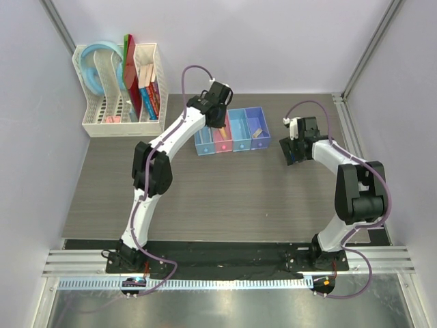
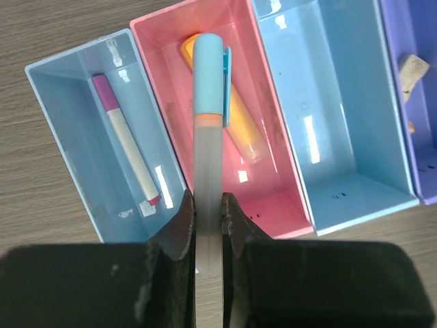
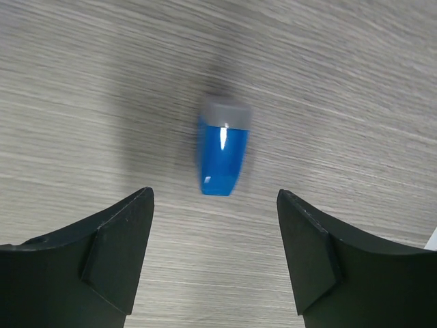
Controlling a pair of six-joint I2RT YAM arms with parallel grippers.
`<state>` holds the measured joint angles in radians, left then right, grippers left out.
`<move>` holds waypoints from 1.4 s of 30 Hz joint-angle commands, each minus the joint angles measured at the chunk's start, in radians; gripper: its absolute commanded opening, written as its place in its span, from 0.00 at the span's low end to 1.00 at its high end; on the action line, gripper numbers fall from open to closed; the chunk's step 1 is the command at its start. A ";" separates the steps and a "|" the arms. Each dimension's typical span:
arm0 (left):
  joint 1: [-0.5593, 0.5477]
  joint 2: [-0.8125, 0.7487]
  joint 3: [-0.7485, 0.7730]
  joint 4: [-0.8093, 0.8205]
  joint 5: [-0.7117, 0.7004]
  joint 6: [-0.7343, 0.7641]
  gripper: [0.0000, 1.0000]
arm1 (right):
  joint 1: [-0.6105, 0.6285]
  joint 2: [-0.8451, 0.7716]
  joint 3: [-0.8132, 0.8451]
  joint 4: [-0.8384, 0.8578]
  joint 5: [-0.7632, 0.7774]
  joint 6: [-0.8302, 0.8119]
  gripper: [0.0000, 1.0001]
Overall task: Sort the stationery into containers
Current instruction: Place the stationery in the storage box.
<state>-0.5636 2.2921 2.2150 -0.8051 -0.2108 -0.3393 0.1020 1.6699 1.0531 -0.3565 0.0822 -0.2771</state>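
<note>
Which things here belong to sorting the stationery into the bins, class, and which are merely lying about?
Belong to the job: grey stick with blue tip, orange-yellow piece, purple pen, tan piece, blue block, row of four bins.
Lying about: white rack, books in it.

The rack (image 1: pixel 116 128) stands at the table's (image 1: pixel 225 198) far left, the bins (image 1: pixel 240 133) mid-table, the block (image 3: pixel 224 154) right of them.
</note>
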 commanded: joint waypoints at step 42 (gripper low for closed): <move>-0.015 0.076 0.094 0.014 0.102 -0.070 0.53 | -0.031 0.074 -0.047 0.154 -0.009 0.026 0.33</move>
<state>-0.5652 2.4241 2.2944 -0.8043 -0.1673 -0.3954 0.0662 1.7390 1.0149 -0.2474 0.0517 -0.2623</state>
